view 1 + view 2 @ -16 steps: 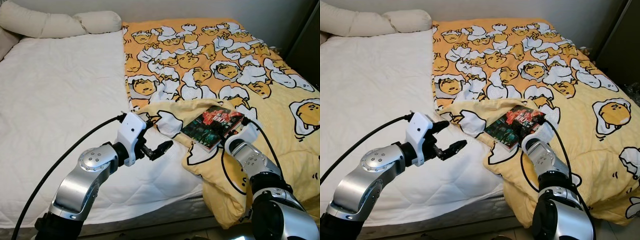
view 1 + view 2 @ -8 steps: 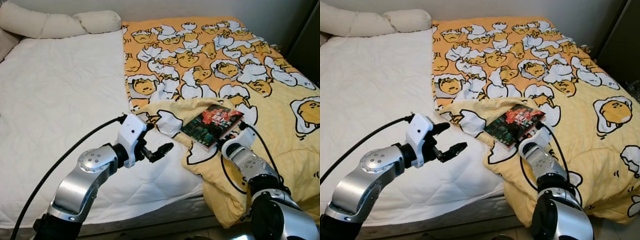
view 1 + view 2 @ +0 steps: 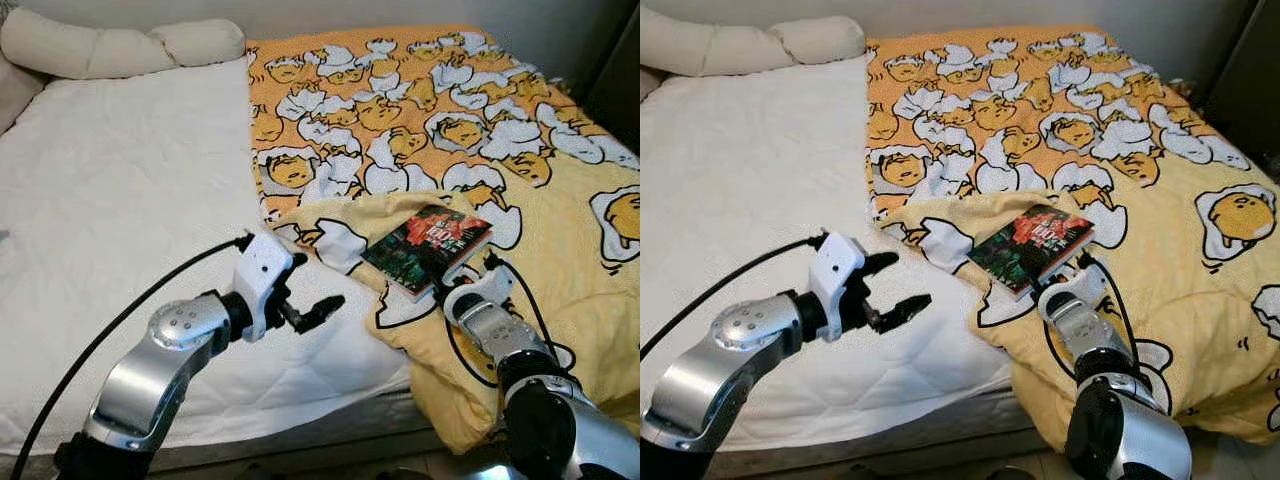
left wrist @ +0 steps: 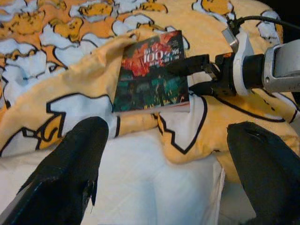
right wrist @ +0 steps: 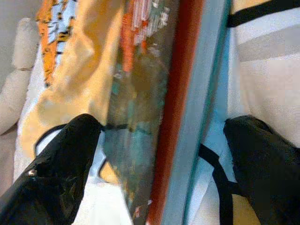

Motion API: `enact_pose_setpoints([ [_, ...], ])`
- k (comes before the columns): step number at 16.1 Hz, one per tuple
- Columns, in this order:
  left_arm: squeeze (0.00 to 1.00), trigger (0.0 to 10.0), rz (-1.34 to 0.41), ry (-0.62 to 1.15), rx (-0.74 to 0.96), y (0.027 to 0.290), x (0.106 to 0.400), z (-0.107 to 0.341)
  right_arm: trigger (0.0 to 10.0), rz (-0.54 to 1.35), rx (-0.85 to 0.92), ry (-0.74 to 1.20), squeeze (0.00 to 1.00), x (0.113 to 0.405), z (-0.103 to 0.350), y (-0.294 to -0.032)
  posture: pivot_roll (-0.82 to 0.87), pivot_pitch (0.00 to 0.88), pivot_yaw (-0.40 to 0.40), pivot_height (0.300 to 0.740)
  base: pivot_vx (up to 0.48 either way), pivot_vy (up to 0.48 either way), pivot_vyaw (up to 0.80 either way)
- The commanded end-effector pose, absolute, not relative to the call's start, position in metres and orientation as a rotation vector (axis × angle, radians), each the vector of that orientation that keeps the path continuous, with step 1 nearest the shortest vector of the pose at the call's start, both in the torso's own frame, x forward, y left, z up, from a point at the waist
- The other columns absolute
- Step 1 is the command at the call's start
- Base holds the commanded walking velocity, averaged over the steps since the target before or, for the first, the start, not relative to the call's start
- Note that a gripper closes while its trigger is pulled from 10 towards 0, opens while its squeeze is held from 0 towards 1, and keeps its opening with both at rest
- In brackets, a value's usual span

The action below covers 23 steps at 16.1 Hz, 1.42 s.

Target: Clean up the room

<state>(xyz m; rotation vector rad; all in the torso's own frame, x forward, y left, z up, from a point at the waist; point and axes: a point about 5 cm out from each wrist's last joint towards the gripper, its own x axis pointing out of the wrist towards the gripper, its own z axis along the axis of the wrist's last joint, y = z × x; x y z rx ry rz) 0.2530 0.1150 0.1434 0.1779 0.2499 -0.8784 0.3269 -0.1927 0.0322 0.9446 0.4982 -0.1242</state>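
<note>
A book [image 3: 428, 250] with a dark red and green cover lies on a folded-over flap of the yellow egg-print blanket [image 3: 400, 110], close to the bed's near edge. My right gripper [image 3: 458, 282] is at the book's near corner, open. In the right wrist view the book [image 5: 154, 93] sits between its two spread fingers [image 5: 61, 168]. In the left wrist view one finger of the right gripper [image 4: 194, 75] lies over the cover and the other below the edge. My left gripper [image 3: 312, 292] hovers open over the white mattress [image 3: 120, 200], left of the book.
Two cream pillows [image 3: 110, 45] lie at the head of the bed, far left. The blanket covers the bed's right half and hangs over the near edge. Dark furniture [image 3: 622, 70] stands against the wall on the right.
My right gripper has dropped a little at the book's near corner, fingers now straddling it. The left arm has dropped slightly. The camera moved a little.
</note>
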Motion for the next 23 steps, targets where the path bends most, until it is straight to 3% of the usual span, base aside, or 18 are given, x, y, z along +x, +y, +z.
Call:
enact_pose_setpoints([
  [1, 1.00, 10.0, -0.899, 0.256, 0.187, 0.114, 0.249, 0.146, 10.0, -0.133, 0.961, 0.510, 1.00, 0.324, 0.028, -0.190, 0.08, 0.081, 0.074, 0.740, 0.000, 0.000, 0.00],
  [7, 1.00, 10.0, -0.895, 0.259, 0.194, 0.114, 0.247, 0.146, 10.0, -0.034, 1.065, 0.237, 1.00, 0.346, 0.062, -0.195, 0.10, 0.070, 0.064, 0.740, 0.000, 0.000, 0.00],
  [8, 1.00, 10.0, -0.892, 0.256, 0.196, 0.114, 0.248, 0.147, 10.0, -0.009, 1.081, 0.193, 0.89, 0.351, 0.071, -0.195, 0.10, 0.054, 0.056, 0.740, 0.000, 0.000, 0.00],
  [9, 1.00, 10.0, -0.890, 0.253, 0.198, 0.114, 0.248, 0.148, 10.0, 0.003, 1.086, 0.176, 0.51, 0.354, 0.075, -0.195, 0.10, 0.052, 0.054, 0.740, 0.000, 0.000, 0.00],
  [10, 1.00, 10.0, -0.884, 0.249, 0.201, 0.115, 0.249, 0.148, 10.0, 0.000, 1.080, 0.180, 0.00, 0.355, 0.076, -0.194, 0.10, 0.043, 0.050, 0.740, 0.000, 0.000, 0.00],
  [16, 1.00, 10.0, -0.879, 0.253, 0.207, 0.117, 0.247, 0.149, 10.0, -0.024, 1.023, 0.293, 0.00, 0.355, 0.069, -0.184, 0.13, 0.066, 0.053, 0.740, 0.000, 0.000, 0.00],
  [21, 1.00, 10.0, -0.905, 0.269, 0.208, 0.114, 0.244, 0.150, 10.0, -0.081, 1.018, 0.279, 0.00, 0.360, 0.074, -0.188, 0.16, 0.156, 0.066, 0.740, 0.000, 0.000, 0.00],
  [22, 1.00, 10.0, -0.905, 0.268, 0.206, 0.114, 0.243, 0.151, 4.5, -0.080, 1.028, 0.264, 0.00, 0.362, 0.077, -0.189, 0.17, 0.162, 0.064, 0.740, 0.000, 0.000, 0.00],
  [23, 1.00, 10.0, -0.905, 0.268, 0.204, 0.113, 0.243, 0.152, 1.2, -0.077, 1.036, 0.252, 0.00, 0.363, 0.080, -0.190, 0.17, 0.166, 0.063, 0.740, 0.000, 0.000, 0.00],
])
